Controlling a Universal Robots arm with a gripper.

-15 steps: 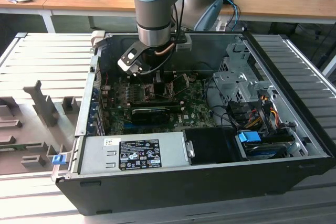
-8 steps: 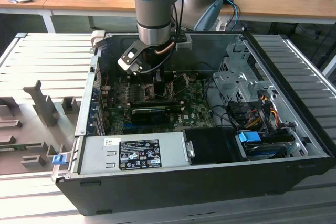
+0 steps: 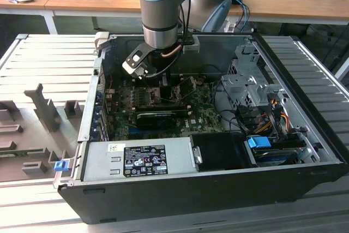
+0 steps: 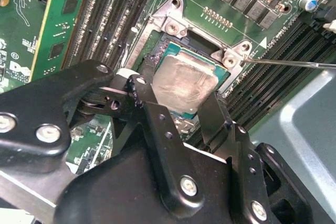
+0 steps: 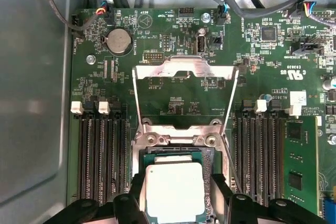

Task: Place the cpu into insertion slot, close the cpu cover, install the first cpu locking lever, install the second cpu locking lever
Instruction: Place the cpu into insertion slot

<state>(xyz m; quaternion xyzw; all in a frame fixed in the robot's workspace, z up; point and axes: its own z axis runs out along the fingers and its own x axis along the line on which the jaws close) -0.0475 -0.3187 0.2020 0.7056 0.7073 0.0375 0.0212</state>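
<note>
**Exterior view.** Open black computer case across the middle of the frame, set on a ribbed grey table. Pale-blue robot arm entering at the upper centre, wrist pointed down into the case over the green motherboard. Labelled grey power supply along the case's near wall, lower centre.

**Both wrist views.** Black two-fingered gripper directly over the insertion slot, fully open. Fingers beside two opposite edges of the cpu, one on each side. Dull silver top of the chip facing up, square to the socket, greenish edge showing along the side away from the gripper. Cannot tell whether fully seated in the recess.

**First wrist view.** cpu cover standing open from its hinge at the socket's edge, clear of the recess, with green board visible through its cut-out middle. Thin wire locking lever beside the socket, apart from the cover, between the socket and one bank of long black memory slots. Similar banks flanking the socket on both sides. Round coin battery farther out on the board, well apart from the socket.

**Second wrist view.** Thin straight lever rod reaching outward from a grey hinge bracket at the socket's corner, over the memory slots.
</note>
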